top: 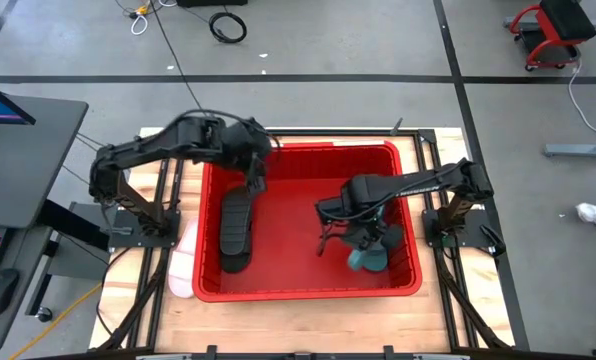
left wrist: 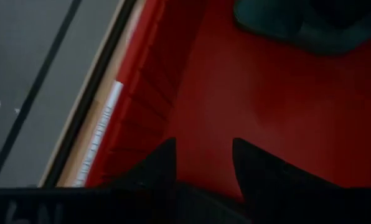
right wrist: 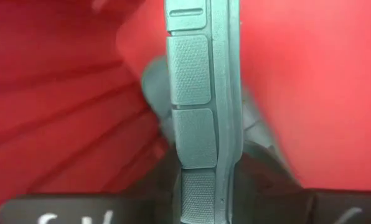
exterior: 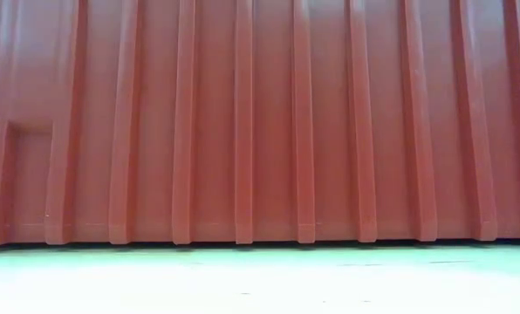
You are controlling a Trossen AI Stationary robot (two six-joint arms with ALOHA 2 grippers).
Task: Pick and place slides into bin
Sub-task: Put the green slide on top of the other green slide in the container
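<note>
My right pincer (top: pixel 363 243) grips the teal slide (right wrist: pixel 201 112) on edge, low inside the red bin (top: pixel 308 292), so I should lower until it touches the floor below before releasing, while my left pincer (top: pixel 253 172), part open and empty, stands above the black slide (top: pixel 236 228).

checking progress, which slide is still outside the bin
The pale slide, lying on the table against the bin's left outer wall. The black slide lies inside the bin, and the teal slide is in the right pincer.
</note>
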